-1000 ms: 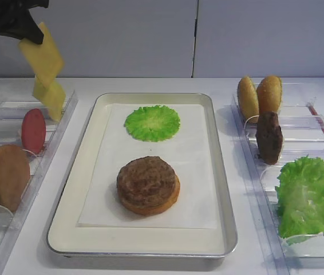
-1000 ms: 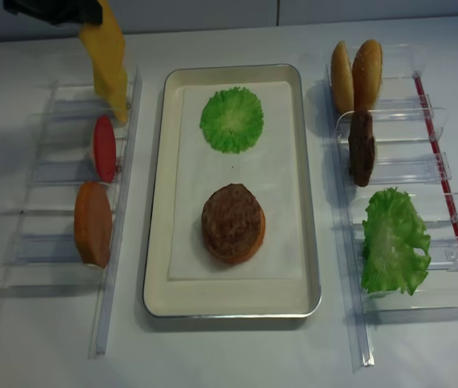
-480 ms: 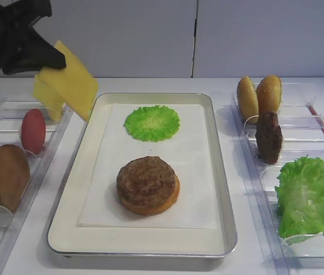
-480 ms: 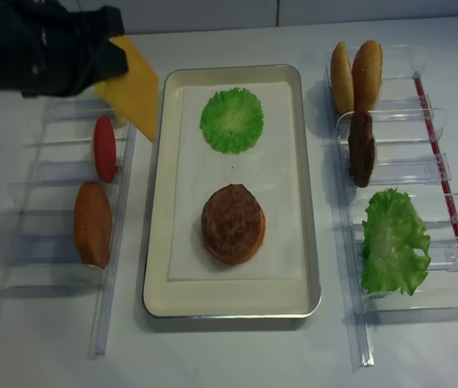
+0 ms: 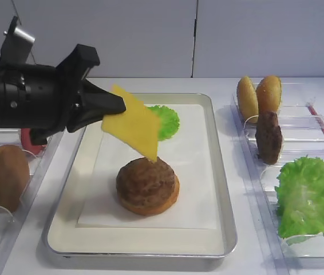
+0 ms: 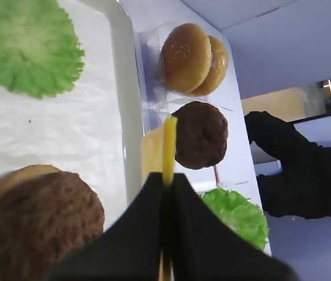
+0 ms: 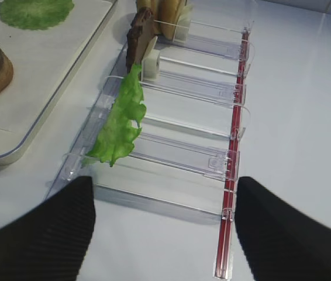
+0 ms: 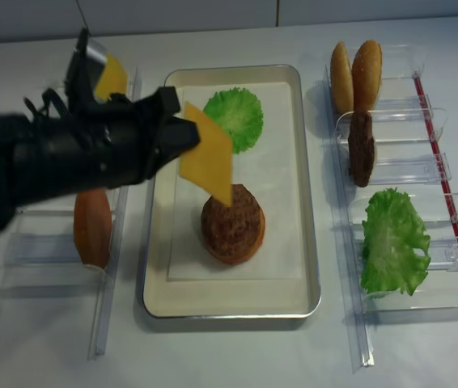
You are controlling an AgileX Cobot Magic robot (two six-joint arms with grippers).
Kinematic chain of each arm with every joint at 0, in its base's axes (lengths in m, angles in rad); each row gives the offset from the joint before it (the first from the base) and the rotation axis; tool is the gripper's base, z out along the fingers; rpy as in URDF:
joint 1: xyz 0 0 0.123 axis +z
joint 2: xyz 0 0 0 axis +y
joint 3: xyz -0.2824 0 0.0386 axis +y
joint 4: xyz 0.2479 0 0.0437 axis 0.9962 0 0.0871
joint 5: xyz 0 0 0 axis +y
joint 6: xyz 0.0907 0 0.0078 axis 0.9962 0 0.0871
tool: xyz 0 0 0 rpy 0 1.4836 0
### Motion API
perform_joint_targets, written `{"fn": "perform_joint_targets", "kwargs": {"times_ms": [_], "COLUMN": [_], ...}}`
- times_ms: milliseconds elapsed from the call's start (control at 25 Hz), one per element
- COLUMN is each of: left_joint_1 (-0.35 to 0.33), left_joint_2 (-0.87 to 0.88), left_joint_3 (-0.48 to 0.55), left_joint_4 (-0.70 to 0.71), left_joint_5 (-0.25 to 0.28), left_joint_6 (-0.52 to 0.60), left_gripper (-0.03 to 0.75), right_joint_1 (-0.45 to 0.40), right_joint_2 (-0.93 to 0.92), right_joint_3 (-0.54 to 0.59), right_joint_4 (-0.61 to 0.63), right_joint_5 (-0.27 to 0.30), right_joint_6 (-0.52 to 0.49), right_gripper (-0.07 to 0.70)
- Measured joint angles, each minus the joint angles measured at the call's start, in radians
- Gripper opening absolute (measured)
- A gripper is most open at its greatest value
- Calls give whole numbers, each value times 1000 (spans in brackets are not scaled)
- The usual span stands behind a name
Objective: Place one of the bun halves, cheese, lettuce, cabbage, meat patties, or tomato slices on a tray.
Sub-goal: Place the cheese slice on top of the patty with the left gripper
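The left pincer [image 5: 111, 106] is clenched on one edge of the cheese [image 5: 132, 122], its jaws pinched tight on the thin edge in the left wrist view. The slice hangs tilted, lowest corner just above the patty [image 5: 146, 181], not yet touching it as far as the views show. That patty sits on a bun half [image 5: 150, 204] on the paper liner of the tray [image 5: 222, 189], with a round lettuce leaf [image 5: 166, 119] near the tray's far end.

The right pincer [image 7: 164, 225] hangs released over the right-hand rack, holding nothing.

The step in hand looks like carrying the cheese to the stack. Next move calls for centring the slice over the patty, lowering until it drapes flat, then letting go; a floppy slice held by one edge may fold or land off-centre.
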Motion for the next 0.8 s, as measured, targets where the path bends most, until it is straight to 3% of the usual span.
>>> {"fn": "perform_joint_targets", "kwargs": {"times_ms": [80, 160, 360, 800], "left_joint_1": [-36, -60, -84, -89], "left_joint_2": [0, 0, -1, 27], "left_joint_3": [27, 51, 105, 107], "left_joint_4": [-102, -141, -152, -152], "left_joint_5": [-18, -28, -40, -44], "left_joint_6": [104, 131, 134, 71], "left_gripper": [0, 0, 0, 0], "right_joint_1": [0, 0, 0, 0], "right_joint_2": [-2, -2, -2, -2], "right_joint_3": [0, 0, 0, 0], "right_joint_4": [0, 0, 0, 0], "right_joint_5": [0, 0, 0, 0], "right_joint_6": [0, -2, -2, -2], "right_gripper": [516, 515, 515, 515]}}
